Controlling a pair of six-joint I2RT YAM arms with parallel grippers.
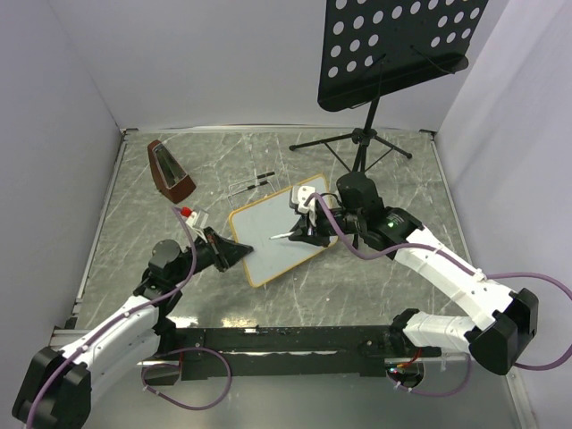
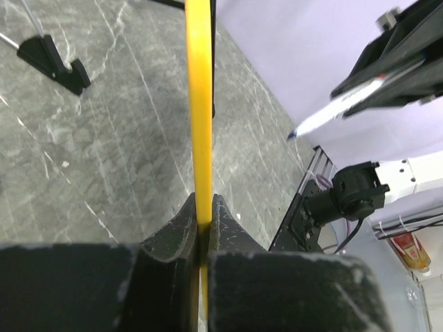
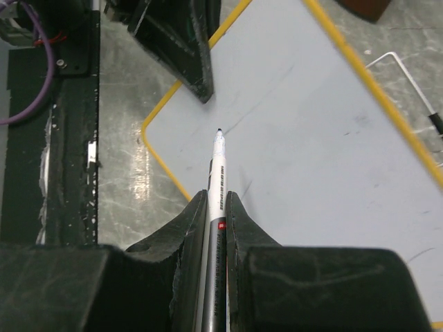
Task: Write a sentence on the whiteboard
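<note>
As left fingers (image 2: 176,235) pinch whiteboard (image 1: 264,252) edge, right fingers (image 3: 185,232) grip marker (image 3: 218,173)

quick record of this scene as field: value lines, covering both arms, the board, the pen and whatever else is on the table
whiteboard: held up above the table between the arms, face blank, no writing visible
left gripper: shut on the whiteboard's frame edge
right gripper: shut on the marker
marker: uncapped, tip over the board face near the left gripper; contact cannot be told
music stand: far right, behind the board
brown wedge-shaped object: far left
</note>
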